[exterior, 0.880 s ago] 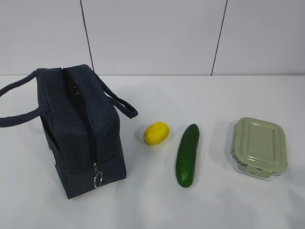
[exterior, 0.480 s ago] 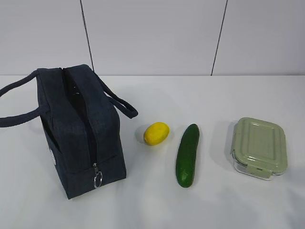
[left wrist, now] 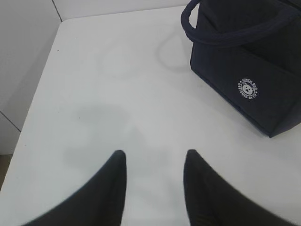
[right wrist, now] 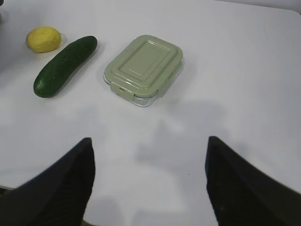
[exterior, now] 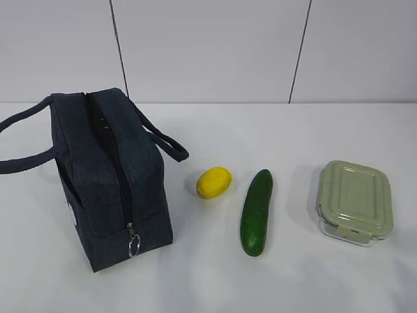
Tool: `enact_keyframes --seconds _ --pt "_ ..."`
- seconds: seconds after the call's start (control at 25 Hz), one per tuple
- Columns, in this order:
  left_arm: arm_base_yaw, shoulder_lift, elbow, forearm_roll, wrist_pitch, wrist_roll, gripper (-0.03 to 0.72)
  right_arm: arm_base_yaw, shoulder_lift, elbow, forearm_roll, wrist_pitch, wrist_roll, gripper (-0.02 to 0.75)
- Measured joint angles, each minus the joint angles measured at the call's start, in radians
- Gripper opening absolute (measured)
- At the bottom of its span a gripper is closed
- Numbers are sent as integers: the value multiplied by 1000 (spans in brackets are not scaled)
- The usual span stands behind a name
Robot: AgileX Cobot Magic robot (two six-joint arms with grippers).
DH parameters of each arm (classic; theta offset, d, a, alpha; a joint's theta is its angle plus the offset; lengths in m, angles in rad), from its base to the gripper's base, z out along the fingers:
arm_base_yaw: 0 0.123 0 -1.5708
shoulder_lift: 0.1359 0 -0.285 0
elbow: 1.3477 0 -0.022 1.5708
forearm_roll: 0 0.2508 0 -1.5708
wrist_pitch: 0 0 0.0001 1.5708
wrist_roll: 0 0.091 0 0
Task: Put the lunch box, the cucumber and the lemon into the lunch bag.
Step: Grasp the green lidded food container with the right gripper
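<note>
The navy lunch bag (exterior: 107, 179) stands on the left of the white table, its top zipper open with the ring pull (exterior: 133, 246) at the near end. The yellow lemon (exterior: 214, 182), the dark green cucumber (exterior: 257, 211) and the lunch box (exterior: 355, 201) with its sage-green lid lie in a row to its right. My left gripper (left wrist: 154, 155) is open and empty above bare table, the bag (left wrist: 249, 70) ahead to its right. My right gripper (right wrist: 149, 141) is wide open and empty, short of the lunch box (right wrist: 143, 69), cucumber (right wrist: 65, 66) and lemon (right wrist: 43, 39).
The bag's two loop handles (exterior: 166, 141) hang out to each side. A pale panelled wall (exterior: 208, 49) closes the back of the table. The table's left edge (left wrist: 35, 94) shows in the left wrist view. Neither gripper shows in the exterior view.
</note>
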Motion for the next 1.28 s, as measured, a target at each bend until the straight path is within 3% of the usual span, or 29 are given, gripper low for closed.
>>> enact_keyframes --seconds 0.6,1.0,1.28 --pt "0 0 0 19 0 0 245 0 11 0 -6 0 64 530" --pt "0 0 0 -7 0 0 244 0 285 -16 -6 -9 251 530" --pt "0 0 0 -7 0 0 244 0 549 -142 -22 -11 264 520"
